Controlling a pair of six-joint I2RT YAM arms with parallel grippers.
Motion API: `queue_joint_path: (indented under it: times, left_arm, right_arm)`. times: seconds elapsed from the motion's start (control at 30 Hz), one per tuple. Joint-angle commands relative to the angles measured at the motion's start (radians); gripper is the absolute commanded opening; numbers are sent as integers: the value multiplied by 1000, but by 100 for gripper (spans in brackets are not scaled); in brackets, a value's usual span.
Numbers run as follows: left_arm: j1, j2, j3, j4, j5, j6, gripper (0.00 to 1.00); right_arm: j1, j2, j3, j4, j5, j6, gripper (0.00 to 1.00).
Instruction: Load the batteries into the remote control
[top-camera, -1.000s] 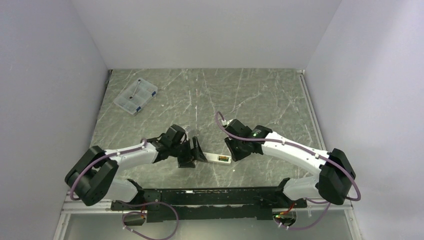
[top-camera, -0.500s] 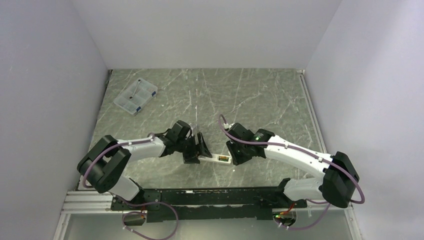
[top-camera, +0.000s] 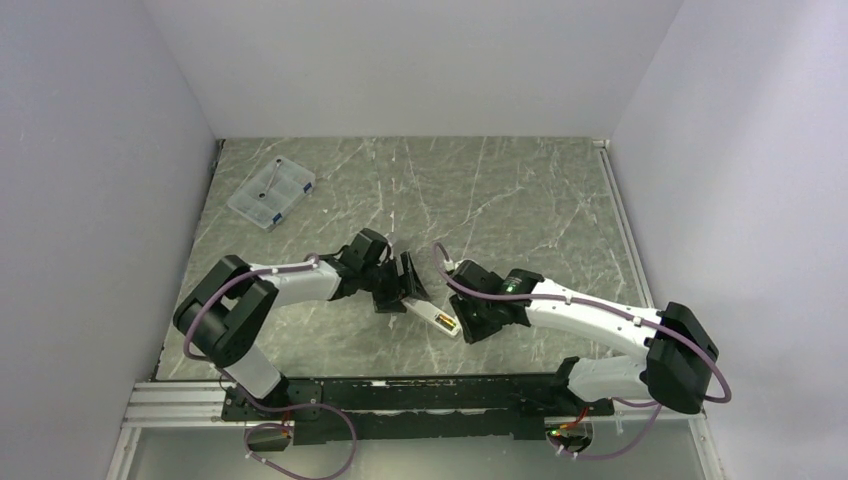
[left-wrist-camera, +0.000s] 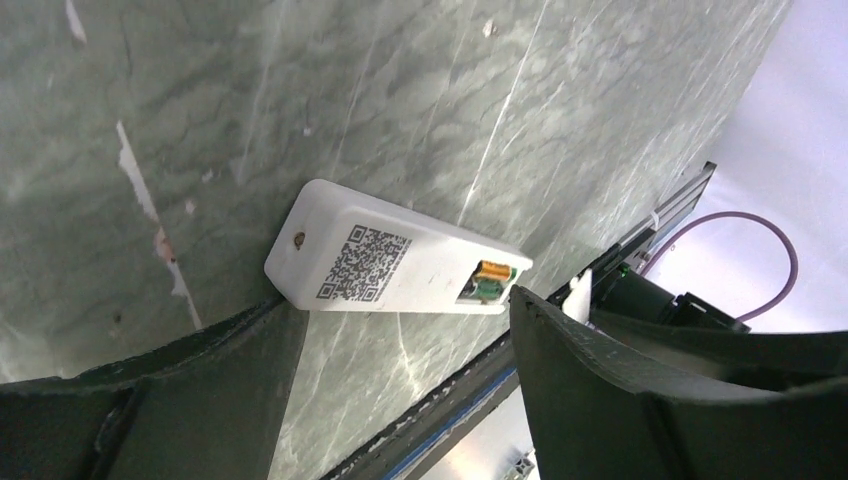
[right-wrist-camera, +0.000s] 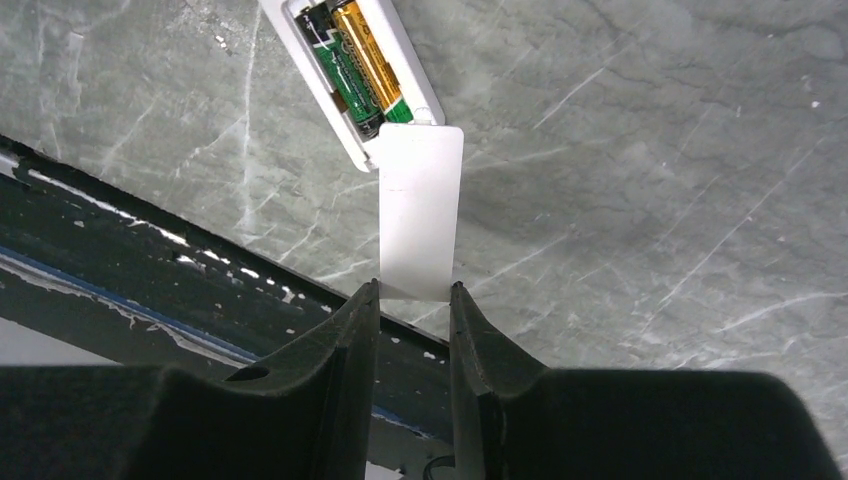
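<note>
Batteries, one dark green and one copper-orange, are lying side by side in the open bay at one end of the remote control, which is resting face down on the tabletop with its long axis running diagonally between the two arms, bay end toward the right arm. Just beyond that end, the right gripper is clenching a flat white cover by its rear edge, the front edge touching the bay's rim and sitting slightly skewed from the remote's axis, so closing the bay probably depends on squaring it up. The left gripper is standing released, its fingers straddling the remote's other end.
</note>
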Motion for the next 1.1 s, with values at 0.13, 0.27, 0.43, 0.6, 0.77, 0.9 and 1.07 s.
queue_joint_path:
  times: [0.13,0.27,0.43,0.6,0.77,0.9,1.07]
  left_arm:
    - [9,82,78,3,-18,63,79]
    - [9,105,101,-1,-9,72,79]
    - [8,101,93,-1,1,72,78]
    - [8,53,78,-49,-26,94,78]
    - [8,-4,72,-111,-54,129,79]
    - [8,-41,63,-154,-75,151,79]
    - [8,-84,47,-198,-97,169,78]
  right_arm:
    - [50,-14,-8,49,34,38,12]
    - [69,4,-1,57,45,46,12]
    - [83,39,18,79,53,58,12]
    - [101,78,43,92,59,69,13]
    - [123,120,72,96,83,72,13]
    - [133,149,87,106,83,61,13]
    - [136,189,101,113,90,40,13]
